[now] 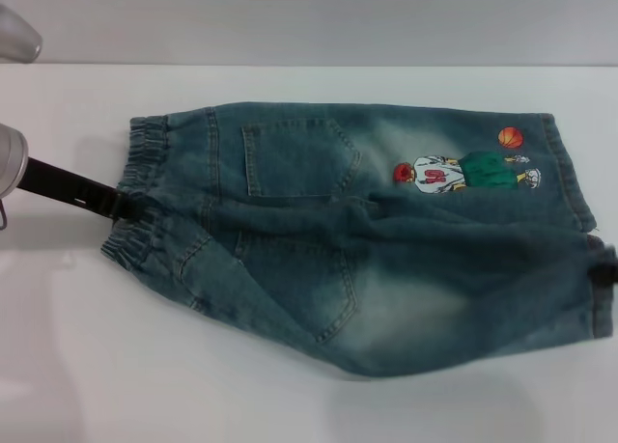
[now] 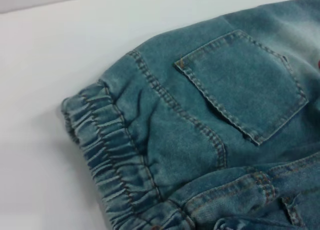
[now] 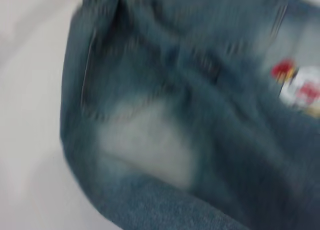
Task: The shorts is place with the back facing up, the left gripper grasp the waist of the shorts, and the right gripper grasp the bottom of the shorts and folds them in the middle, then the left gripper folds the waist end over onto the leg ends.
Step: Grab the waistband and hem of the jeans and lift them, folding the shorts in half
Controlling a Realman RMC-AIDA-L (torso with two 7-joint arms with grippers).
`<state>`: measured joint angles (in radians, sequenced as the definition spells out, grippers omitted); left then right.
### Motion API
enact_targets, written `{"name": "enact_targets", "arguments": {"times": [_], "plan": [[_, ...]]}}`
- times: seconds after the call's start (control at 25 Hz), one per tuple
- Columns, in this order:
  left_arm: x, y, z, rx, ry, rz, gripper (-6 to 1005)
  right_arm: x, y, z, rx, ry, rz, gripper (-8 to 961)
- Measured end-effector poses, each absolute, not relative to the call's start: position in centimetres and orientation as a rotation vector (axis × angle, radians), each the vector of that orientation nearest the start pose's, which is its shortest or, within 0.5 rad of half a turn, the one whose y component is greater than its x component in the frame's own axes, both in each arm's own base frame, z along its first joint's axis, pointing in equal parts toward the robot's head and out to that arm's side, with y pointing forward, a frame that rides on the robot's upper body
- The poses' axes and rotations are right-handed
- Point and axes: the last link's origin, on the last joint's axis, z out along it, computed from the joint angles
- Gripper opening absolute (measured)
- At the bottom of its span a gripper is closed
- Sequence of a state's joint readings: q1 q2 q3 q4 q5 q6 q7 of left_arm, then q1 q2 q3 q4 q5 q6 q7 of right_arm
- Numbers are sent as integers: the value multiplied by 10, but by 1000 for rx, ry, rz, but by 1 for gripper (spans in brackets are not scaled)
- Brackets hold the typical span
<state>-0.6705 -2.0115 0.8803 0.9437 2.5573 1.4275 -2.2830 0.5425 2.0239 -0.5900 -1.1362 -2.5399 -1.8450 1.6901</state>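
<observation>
Two tools engaged: left tool (image 1: 124,208) clamped on the gathered waist end (image 1: 135,187) of soft, floppy blue denim shorts (image 1: 367,240) lying across the white desk (image 1: 290,404); right tool (image 1: 605,264) at far-right hems, closed.

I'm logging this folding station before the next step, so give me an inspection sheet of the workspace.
Surface: white table, bare around the cloth.
Job's things: shorts back up, lying partly folded lengthwise; waist end at the robot's left, leg ends at its right.
Clutter: nothing seen.
Grippers: left hand at the waistband; right hand at the near leg hem, mostly out of frame.
Cables: nothing seen.
Surroundings: pale wall behind the table.
</observation>
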Motion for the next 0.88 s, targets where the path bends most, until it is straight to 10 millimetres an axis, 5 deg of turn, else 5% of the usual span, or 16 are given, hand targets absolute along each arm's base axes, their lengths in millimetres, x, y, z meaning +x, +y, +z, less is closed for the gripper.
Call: {"name": "enact_targets", "arguments": {"times": [0.28, 0.88], "plan": [[-256, 394, 42, -2449, -1172, 149, 91, 275, 321, 106, -2687, 586, 217, -1], [-246, 405, 41, -2420, -1050, 111, 95, 274, 326, 118, -2483, 409, 392, -1]]}}
